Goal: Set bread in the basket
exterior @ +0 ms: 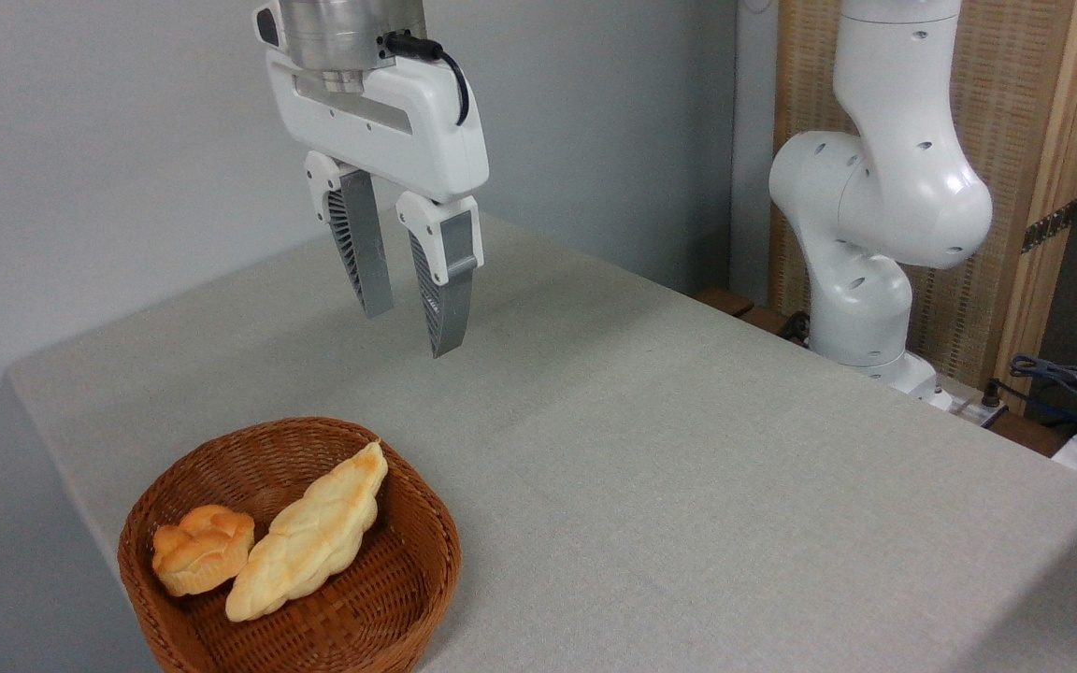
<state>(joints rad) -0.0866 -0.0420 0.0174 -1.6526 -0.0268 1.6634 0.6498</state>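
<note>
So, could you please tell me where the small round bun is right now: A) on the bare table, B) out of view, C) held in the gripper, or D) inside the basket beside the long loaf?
D: the bun lies in the basket next to the long loaf, and the gripper is empty above.

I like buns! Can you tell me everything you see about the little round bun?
The bun is small, round and orange-golden, paler around its base, with a knotted, segmented top. It looks whole and glossy. It sits upright inside the brown wicker basket, at its left side, resting on the woven bottom. The long pale loaf lies right beside it and seems to touch it. The gripper hangs open well above, not touching it.
</note>
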